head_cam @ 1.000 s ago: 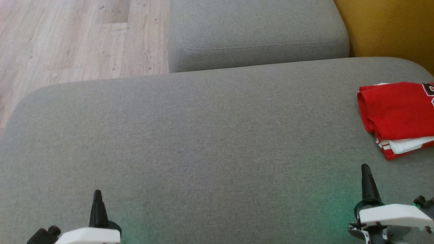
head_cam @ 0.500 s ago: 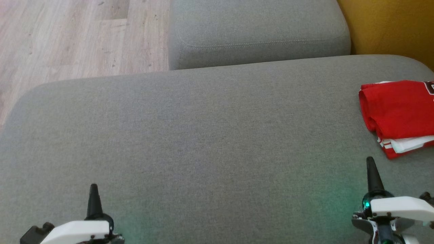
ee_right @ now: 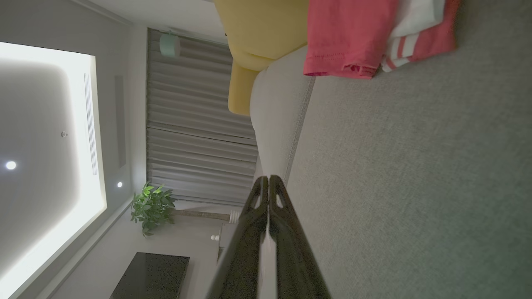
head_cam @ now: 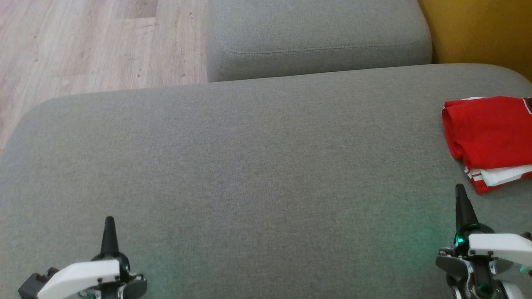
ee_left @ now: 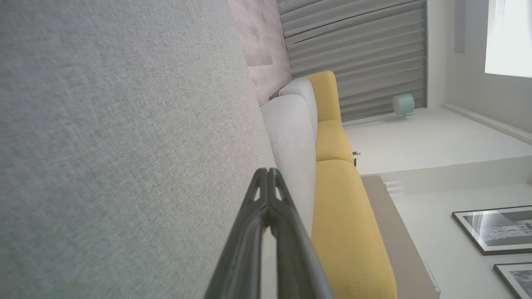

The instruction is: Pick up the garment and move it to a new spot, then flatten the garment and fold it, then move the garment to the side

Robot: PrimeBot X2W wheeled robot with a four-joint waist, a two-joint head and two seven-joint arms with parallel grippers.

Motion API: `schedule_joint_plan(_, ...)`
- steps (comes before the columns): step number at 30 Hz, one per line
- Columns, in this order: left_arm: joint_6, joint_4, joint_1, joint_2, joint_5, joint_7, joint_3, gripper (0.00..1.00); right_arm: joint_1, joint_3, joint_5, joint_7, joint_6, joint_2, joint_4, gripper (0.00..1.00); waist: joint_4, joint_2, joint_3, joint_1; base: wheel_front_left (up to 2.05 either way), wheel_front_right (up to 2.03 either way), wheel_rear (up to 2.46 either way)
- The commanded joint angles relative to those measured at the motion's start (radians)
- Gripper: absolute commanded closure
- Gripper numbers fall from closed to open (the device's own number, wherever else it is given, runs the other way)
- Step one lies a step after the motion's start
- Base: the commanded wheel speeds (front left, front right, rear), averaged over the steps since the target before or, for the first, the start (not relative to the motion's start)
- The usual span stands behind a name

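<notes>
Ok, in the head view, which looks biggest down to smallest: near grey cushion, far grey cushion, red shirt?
Near grey cushion, then far grey cushion, then red shirt. All three run off the picture's edge.

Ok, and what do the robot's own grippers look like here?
Both the left gripper and the right gripper have two long black fingers tapering to a point, with small triangular cut-outs near the tips. Each rises from a white moulded cover over a dark base; a green light glows at the right one's base.
</notes>
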Motion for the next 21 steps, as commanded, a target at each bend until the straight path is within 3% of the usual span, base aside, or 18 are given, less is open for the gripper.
schedule_joint_plan(1, -0.009, -0.026, -0.064, 0.013, -0.029, 0.006, 0.037, 1.00, -0.056, 0.012, 0.031, 0.008, -0.001, -0.016, -0.031, 1.00, 0.000, 0.0000, 0.001, 0.0000, 0.00, 0.00, 0.00)
schedule_joint_plan(17, -0.042, -0.005, -0.114, 0.011, -0.213, 0.054, 0.078, 1.00, -0.094, -0.017, 0.229, 0.055, -0.001, -0.014, -0.029, 1.00, 0.002, 0.0000, 0.013, 0.0000, 0.00, 0.00, 0.00)
schedule_joint_plan(21, -0.042, -0.005, -0.114, 0.010, -0.212, 0.055, 0.079, 1.00, -0.094, -0.018, 0.228, 0.057, -0.001, -0.013, -0.029, 1.00, 0.002, 0.0000, 0.013, 0.0000, 0.00, 0.00, 0.00)
